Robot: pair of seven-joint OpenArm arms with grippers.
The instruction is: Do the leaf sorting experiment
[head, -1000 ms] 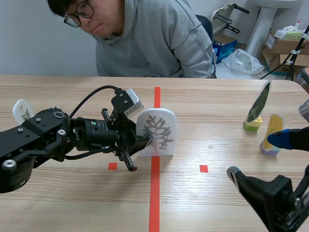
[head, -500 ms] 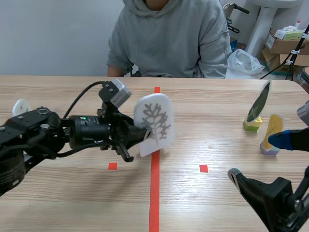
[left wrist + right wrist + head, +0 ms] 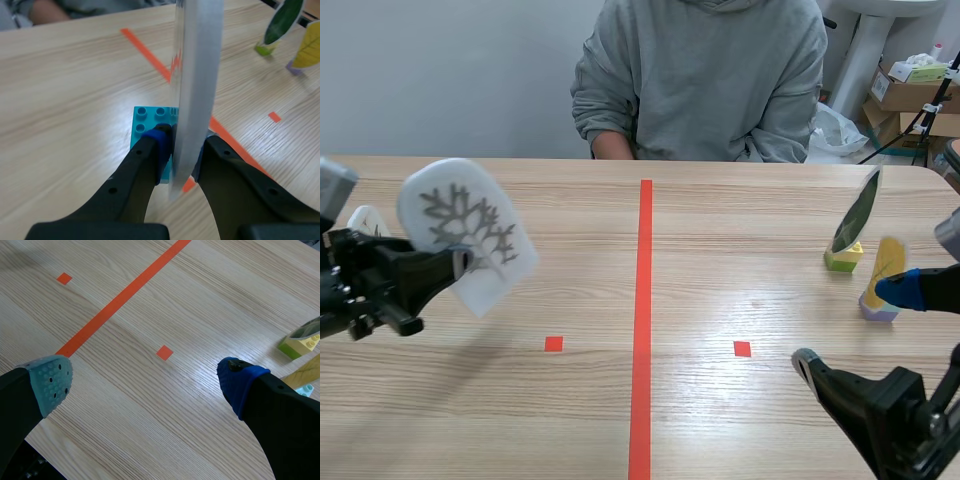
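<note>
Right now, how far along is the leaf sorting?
Seemingly done: the dark green leaf on a yellow-green brick and the yellow leaf on a pale brick stand at the table's right. In hand: the left gripper holds the white card with a grey branching print, up at left. Left: setting it down; the right gripper is open.

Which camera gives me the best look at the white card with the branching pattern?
Scene view: the white card faces it, grey pattern plain, held by the left gripper. Left wrist view shows only its edge between the fingers. Right wrist view misses it.
</note>
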